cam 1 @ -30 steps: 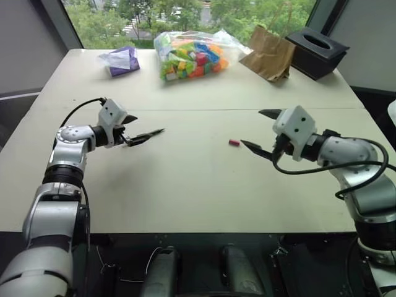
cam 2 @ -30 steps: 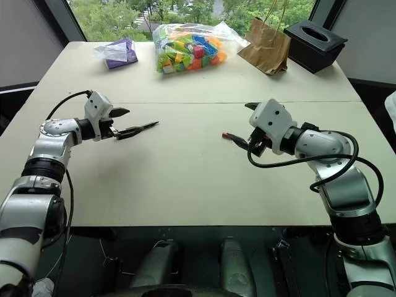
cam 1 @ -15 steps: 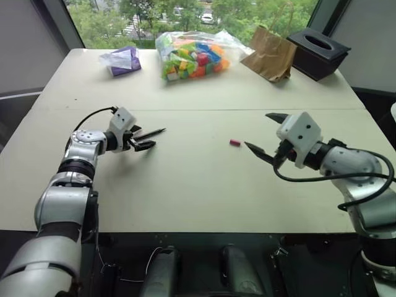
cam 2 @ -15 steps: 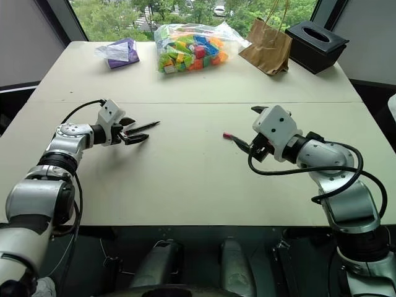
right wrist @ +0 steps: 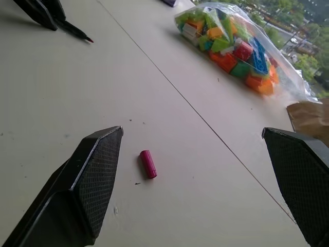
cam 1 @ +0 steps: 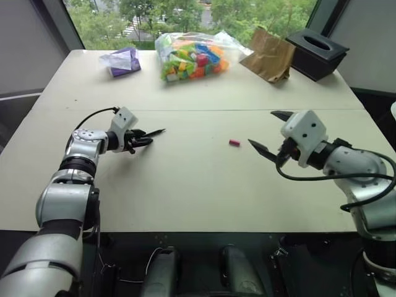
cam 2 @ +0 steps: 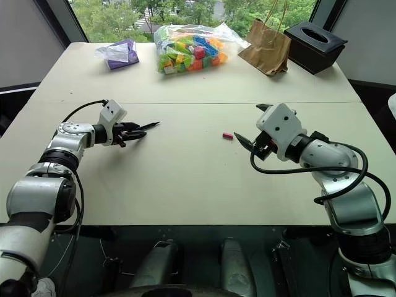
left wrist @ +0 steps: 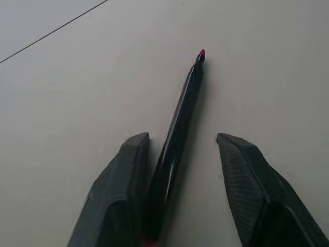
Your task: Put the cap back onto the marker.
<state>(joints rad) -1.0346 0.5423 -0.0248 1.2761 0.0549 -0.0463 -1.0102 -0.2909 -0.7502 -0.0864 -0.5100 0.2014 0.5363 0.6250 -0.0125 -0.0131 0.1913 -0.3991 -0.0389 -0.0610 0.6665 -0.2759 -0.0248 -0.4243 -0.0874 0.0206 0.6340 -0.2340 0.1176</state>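
The marker (left wrist: 181, 128) lies on the left half of the table (cam 1: 185, 185), its pink-tipped point aimed right and slightly far, its rear end between the fingers of the left gripper (cam 1: 141, 140). In the left wrist view one finger (left wrist: 115, 195) lies against the marker's barrel while the other stands a little apart from it, so the jaws are narrowed around the marker, and whether they actually grip it cannot be told. The cap (cam 1: 234, 143) lies on its side near the middle of the table, well apart from the marker to its right. Just to the right of the cap hovers the right gripper (cam 1: 270, 132), pointing left toward it with its jaws spread wide and holding nothing; in the right wrist view the cap (right wrist: 148, 164) sits between the two fingers, nearer one of them, touching neither. Along the far edge of the table sit a purple packet (cam 1: 120, 60), a clear bag of coloured blocks (cam 1: 192, 55), a brown paper bag (cam 1: 268, 54) and a black box (cam 1: 316, 51).
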